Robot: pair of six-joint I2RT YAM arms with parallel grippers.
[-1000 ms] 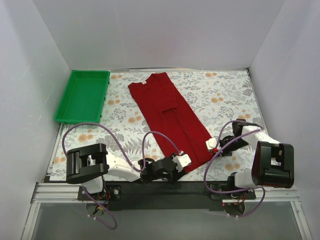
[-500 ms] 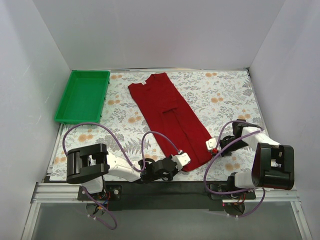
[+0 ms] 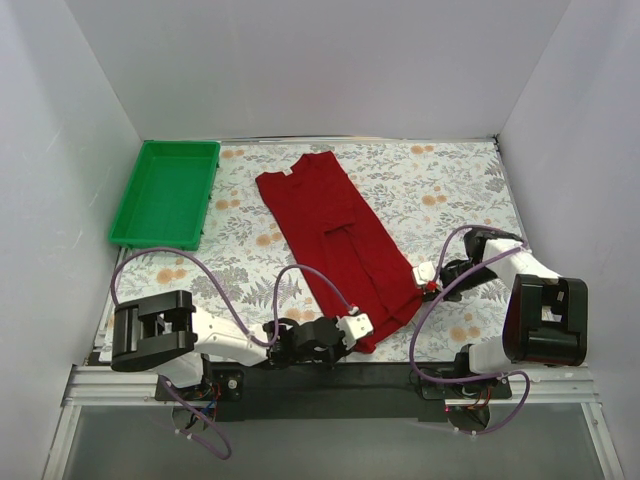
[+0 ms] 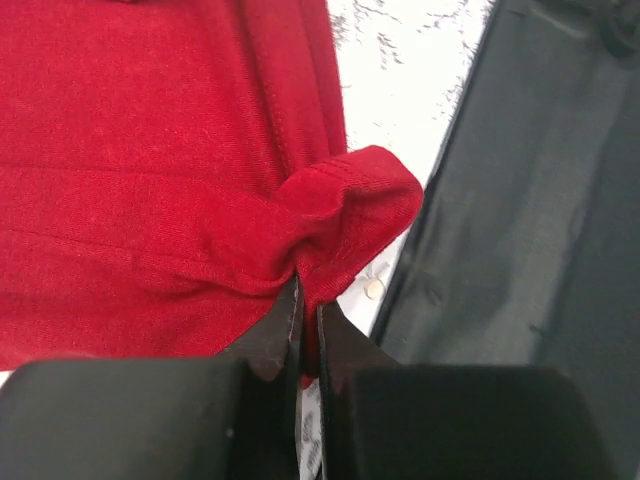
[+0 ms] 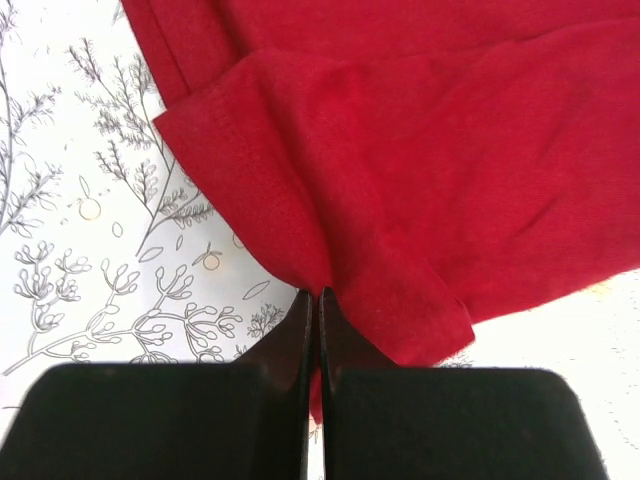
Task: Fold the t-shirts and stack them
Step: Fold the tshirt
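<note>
One dark red t-shirt lies folded lengthwise as a long strip, slanting from the back middle to the near edge of the floral table. My left gripper is shut on its near left hem corner; the left wrist view shows the red cloth bunched between the black fingers. My right gripper is shut on the near right hem corner; the right wrist view shows the cloth pinched at the fingertips. A small white neck label shows at the far end.
A green tray stands at the back left of the table. The black front rail runs along the near edge, right by the left gripper; it also shows in the left wrist view. White walls enclose three sides.
Both grippers have shifted slightly with the hem held; the near end of the shirt has drawn in and lifted a little. The left arm's base link has swung left.
</note>
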